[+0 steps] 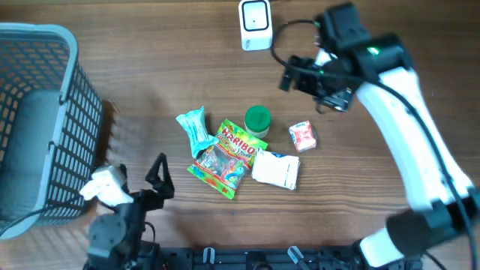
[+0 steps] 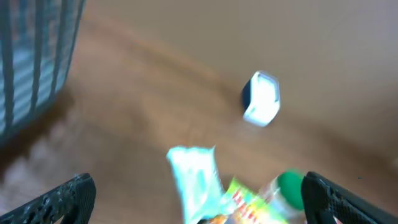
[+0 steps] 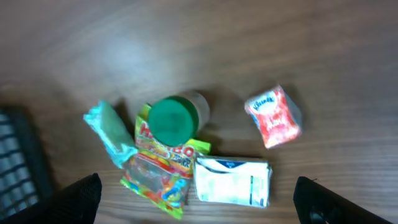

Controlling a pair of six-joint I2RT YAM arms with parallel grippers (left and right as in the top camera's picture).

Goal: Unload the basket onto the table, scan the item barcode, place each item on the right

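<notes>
Wooden table [image 1: 150, 67] bears the red packet [image 1: 303, 136] near the wide-open right gripper [image 1: 309, 86]; left gripper [image 1: 160, 174], also spread, lies well apart.

The left wrist view is blurred throughout, and the Haribo bag [image 2: 245, 202] runs off its bottom edge. Overhead, the left edge cuts the basket [image 1: 79, 127], and the white packet's [image 1: 276, 169] print is too small to read.

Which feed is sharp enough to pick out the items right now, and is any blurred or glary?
Overhead: sharpest, evenly lit, the Haribo bag print is readable. Left wrist: heavily blurred, with scanner and basket smeared. Right wrist: slightly soft, with a pale sheen on the table above the green-lidded jar.
</notes>
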